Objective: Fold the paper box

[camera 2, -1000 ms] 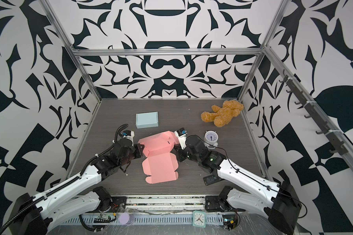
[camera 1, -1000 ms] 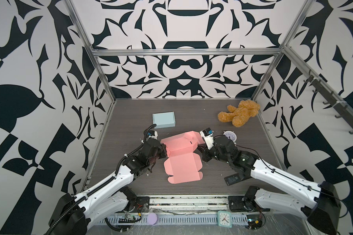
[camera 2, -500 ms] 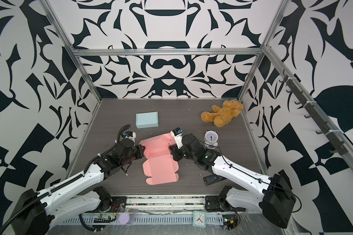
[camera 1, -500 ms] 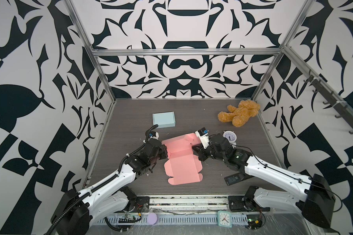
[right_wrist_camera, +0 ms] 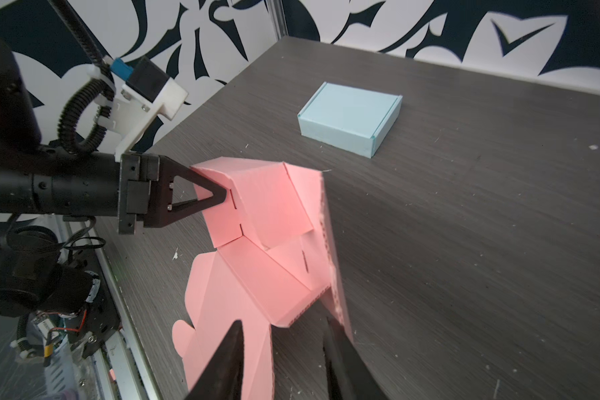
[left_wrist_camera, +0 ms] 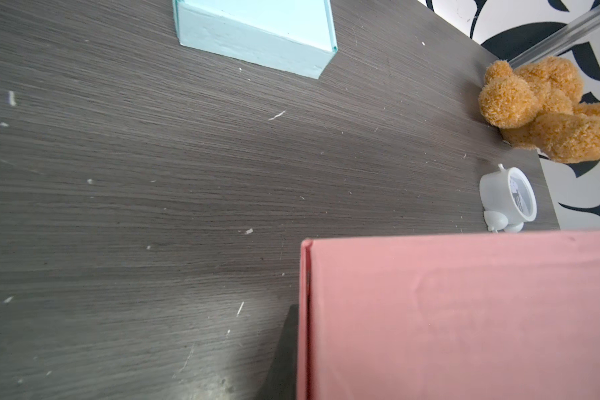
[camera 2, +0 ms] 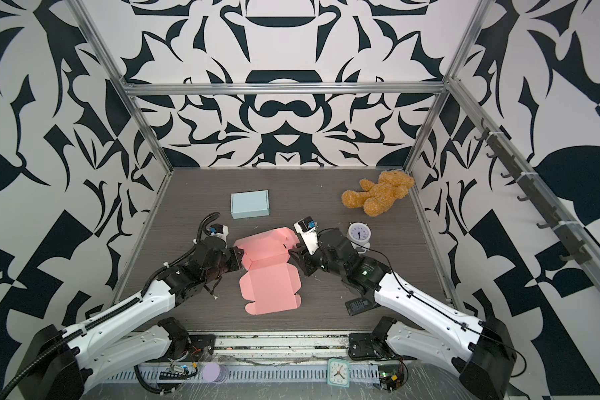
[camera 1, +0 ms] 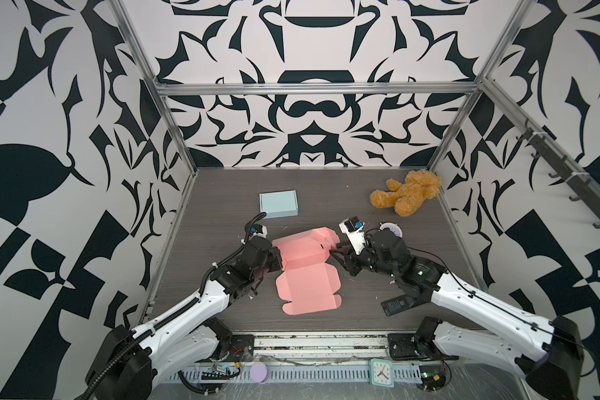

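My left gripper (right_wrist_camera: 222, 197) pinches a raised wall of the half-folded pink cardboard box (camera 1: 305, 256), anchoring it just robot-side of the closed pale blue box (camera 1: 278, 203); my right gripper (right_wrist_camera: 283, 322) has its fingers spread just short of the opposite wall, ready to fold it, I judge.

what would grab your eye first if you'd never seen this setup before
The bold black-and-white walls hit first, then the half-folded pink paper box in the middle of the dark table. The left gripper is shut on one side wall of it, and the right gripper stands open at the opposite side. A teddy bear lies in the far right corner.
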You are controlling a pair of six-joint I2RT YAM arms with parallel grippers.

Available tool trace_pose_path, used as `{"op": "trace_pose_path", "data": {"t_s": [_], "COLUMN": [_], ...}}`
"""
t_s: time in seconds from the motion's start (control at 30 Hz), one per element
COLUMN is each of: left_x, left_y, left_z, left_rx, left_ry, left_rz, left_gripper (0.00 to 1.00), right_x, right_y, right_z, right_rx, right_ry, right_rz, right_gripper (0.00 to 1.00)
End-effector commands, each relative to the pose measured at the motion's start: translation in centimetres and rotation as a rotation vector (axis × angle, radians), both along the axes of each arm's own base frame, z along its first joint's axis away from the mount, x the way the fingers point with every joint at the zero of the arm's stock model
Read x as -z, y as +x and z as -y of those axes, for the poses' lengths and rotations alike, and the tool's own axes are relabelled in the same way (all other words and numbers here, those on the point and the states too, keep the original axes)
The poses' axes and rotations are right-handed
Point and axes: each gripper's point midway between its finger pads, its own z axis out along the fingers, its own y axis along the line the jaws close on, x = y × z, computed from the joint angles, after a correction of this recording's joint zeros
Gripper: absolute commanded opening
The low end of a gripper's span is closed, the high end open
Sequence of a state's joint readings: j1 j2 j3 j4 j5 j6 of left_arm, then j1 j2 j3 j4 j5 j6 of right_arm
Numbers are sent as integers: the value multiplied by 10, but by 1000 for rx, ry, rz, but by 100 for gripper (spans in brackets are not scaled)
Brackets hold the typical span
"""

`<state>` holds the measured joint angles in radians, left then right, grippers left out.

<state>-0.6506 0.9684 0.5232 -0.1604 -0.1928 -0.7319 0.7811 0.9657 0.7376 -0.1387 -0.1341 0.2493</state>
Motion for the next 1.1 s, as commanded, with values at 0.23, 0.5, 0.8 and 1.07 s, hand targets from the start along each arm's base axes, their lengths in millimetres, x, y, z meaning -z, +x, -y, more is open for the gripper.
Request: {"op": "trace_pose_path", "data": {"t_s": [0.23, 0.5, 0.8, 1.07], "left_x": [5, 6, -2, -6], "left_y": [-10, -9, -10, -11], "left_z": [-24, -14, -4, 6], "left_rx": [44, 123, 189, 249], "left_ry": [-2, 0, -25, -44], "left_rz": [-36, -38, 4, 11], "left_gripper": [0, 0, 0, 0], "right_x": [-28, -13, -7, -12], "right_y": [26, 52, 52, 40], "right_z": [23, 15, -5, -20], "right_rx": [58, 22, -118, -265], "right_ry": [211, 336, 373, 427], "right_rz": [-63, -131, -94, -75], "right_gripper": [61, 60, 59, 57]}}
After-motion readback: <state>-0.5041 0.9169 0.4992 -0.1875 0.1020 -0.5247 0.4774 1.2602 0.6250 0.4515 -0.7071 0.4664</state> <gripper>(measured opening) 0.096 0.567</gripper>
